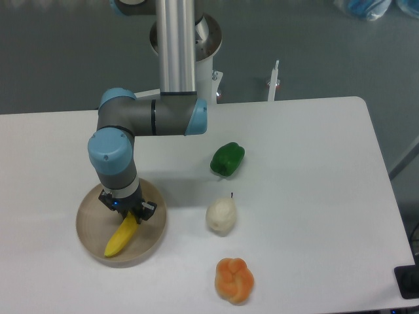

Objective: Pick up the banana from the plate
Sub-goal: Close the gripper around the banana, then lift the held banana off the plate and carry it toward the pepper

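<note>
Nearby, a green pepper (pixel 227 159), pale pear (pixel 221 216) and orange fruit (pixel 234 280) sit on the bench (pixel 314 196). The pincer (pixel 128 214) grips the smooth yellow banana (pixel 120 237) at its upper end over the plate (pixel 88 222).

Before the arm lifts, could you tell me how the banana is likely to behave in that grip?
The gripper sits at the banana's upper end, so the long free end will probably droop or swing. Its smooth curved skin may slip. Off the plate, it looks stiff enough to keep its shape.

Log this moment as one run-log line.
phase: grasp | gripper: at banana's upper end | banana: over plate | off-plate: pear, pepper
</note>
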### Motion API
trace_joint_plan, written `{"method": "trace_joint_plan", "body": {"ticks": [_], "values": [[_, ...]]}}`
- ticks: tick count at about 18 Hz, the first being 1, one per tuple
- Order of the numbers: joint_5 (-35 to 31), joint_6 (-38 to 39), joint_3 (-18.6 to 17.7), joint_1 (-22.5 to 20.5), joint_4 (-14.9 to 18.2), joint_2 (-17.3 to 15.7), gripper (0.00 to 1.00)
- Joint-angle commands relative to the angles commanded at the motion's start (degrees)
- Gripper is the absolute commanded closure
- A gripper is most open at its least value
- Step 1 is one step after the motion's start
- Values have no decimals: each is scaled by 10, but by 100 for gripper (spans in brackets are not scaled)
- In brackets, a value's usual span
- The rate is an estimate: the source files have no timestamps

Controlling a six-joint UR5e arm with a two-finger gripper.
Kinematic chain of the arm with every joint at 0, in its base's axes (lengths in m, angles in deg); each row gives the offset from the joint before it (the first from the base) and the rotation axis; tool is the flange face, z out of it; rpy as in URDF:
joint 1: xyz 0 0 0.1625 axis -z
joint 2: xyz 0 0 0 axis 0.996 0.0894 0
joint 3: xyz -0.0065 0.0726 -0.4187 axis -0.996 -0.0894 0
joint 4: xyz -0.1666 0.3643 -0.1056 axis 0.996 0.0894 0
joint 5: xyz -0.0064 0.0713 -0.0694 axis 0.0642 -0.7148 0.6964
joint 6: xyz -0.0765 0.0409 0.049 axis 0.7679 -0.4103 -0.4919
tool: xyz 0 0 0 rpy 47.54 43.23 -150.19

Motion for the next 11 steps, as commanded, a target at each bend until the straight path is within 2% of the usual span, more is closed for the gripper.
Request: {"method": "trace_joint_plan", "body": {"ticks": [5,11], "values": [[2,0,4,-6,3,-31,66],[4,-19,10,-39,10,-80,66]]}}
